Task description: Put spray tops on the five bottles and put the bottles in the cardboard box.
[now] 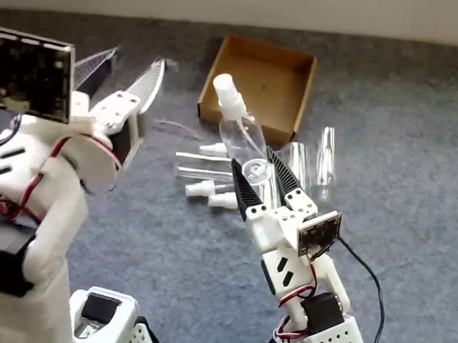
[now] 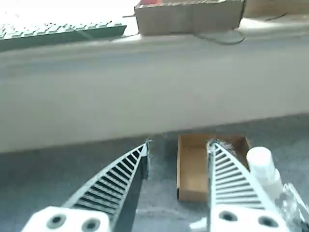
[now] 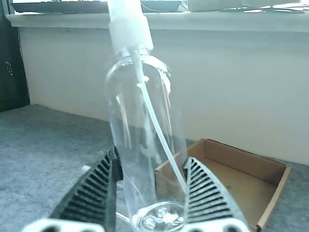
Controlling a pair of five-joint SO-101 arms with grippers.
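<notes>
the print on the dark circuit board [image 1: 29,74] mounted at the left arm's wrist is too small to read, and the clear plastic bottle [image 1: 241,134] has see-through walls, so the thin dip tube [image 3: 154,125] shows running down its inside. the right hand [image 1: 252,161], with black ribbed fingers, is closed partway around the lower body of this bottle, one finger pressed on each side just above the base. the bottle wears a white spray top [image 1: 228,92]; its long axis runs from the base in the hand up and away toward the brown cardboard box [image 1: 273,79], with the spray top leaning over the box's near wall. in the right wrist view the bottle [image 3: 145,121] stands nearly upright between the fingers of the right hand [image 3: 152,159], top uppermost, with the box [image 3: 241,179] behind it. the left hand [image 1: 135,59], with white ribbed fingers, hangs raised above the grey carpeted worktop [image 1: 403,147], half open and holding nothing; in its own view the left hand [image 2: 179,143] frames the box [image 2: 193,169] between its tips. clear uncapped bottles [image 1: 327,156] lie on their sides near the box, and loose white spray tops [image 1: 200,188] lie just beside the right hand.
</notes>
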